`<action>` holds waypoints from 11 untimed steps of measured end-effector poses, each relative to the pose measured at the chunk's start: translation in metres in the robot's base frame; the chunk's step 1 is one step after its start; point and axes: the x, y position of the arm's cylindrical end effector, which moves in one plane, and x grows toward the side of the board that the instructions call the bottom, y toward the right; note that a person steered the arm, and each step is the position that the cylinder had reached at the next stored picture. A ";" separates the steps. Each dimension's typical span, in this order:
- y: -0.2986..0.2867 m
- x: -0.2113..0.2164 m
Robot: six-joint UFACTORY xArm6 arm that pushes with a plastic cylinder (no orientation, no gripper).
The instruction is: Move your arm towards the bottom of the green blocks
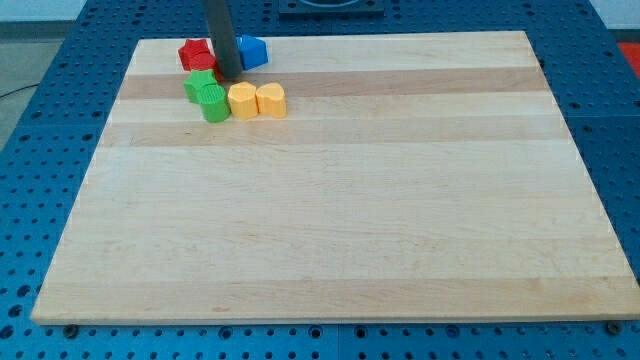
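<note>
Though the task wants my tip (pixel 229 77) at the bottom of the greens, it sits at their top edge, so most of the move is left. The green blocks (pixel 207 95) lie just below-left of it, yellows (pixel 256 100) below-right, reds (pixel 197 54) up-left, blue (pixel 251 51) up-right. My tip is a bare rod, gripping nothing.

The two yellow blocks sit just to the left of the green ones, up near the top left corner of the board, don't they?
Not quite. The camera view shows the two yellow blocks just to the right of the green blocks, not the left. The rest holds: the cluster sits near the top left corner of the wooden board, with my tip just above the green blocks.
</note>
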 end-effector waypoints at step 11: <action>0.117 0.136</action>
